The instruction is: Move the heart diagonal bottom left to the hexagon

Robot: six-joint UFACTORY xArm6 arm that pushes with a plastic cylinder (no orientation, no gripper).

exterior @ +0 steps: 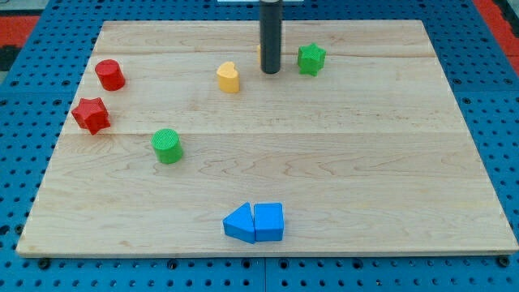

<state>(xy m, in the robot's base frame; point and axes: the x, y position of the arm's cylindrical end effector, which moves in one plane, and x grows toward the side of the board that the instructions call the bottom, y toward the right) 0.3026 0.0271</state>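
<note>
Near the bottom edge of the tabletop (389, 186), two blue blocks (255, 222) are seen touching. Further up on the left, a green cylinder (168, 146), a red star (91, 114) and a red cylinder (109, 75) are found. The yellow heart (229, 78) lies near the top edge — just left of my tip (270, 71), apart from it. A green star (310, 59) sits right of the tip. No gripper is carried — nothing is held.

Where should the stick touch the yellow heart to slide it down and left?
I cannot grip, only push. My tip stands apart, right of the yellow heart, so I would likely press its upper-right side, near the middle. The heart sits flat, and an off-centre push might spin it.
</note>
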